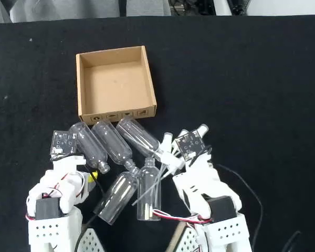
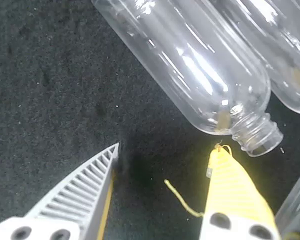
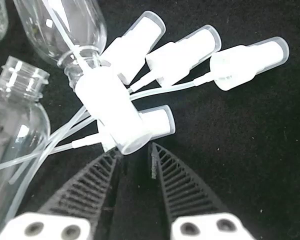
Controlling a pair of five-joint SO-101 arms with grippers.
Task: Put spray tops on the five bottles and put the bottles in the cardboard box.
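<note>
**A:** How far along is it?

**B:** Barely begun, I'd judge. The cardboard box (image 1: 79, 84) holds nothing. All five bottles (image 1: 113, 144) lie on their sides on the black counter (image 1: 252, 79), fanned between the box and the arms.

**A:** And the spray tops?

**B:** The spray tops (image 3: 182, 50) are bunched just beside the right arm, thin tubes trailing. One rests against a bottle's neck, but I can't tell if it's seated. The other necks I can make out are bare, threads showing.

**A:** The fingers?

**B:** The left arm's fingers (image 2: 90, 185), one ribbed grey and one yellow, are spread wide and empty near an open neck. The right arm's fingers (image 3: 180, 185), black and ribbed, leave a slim gap and grasp nothing, with their tips just short of a top.

**A:** Materials?

**B:** Clear, glossy, round-shouldered plastic bottles, white cylindrical tops under translucent caps, a shallow square box of brown card, and a felt-like counter
</note>
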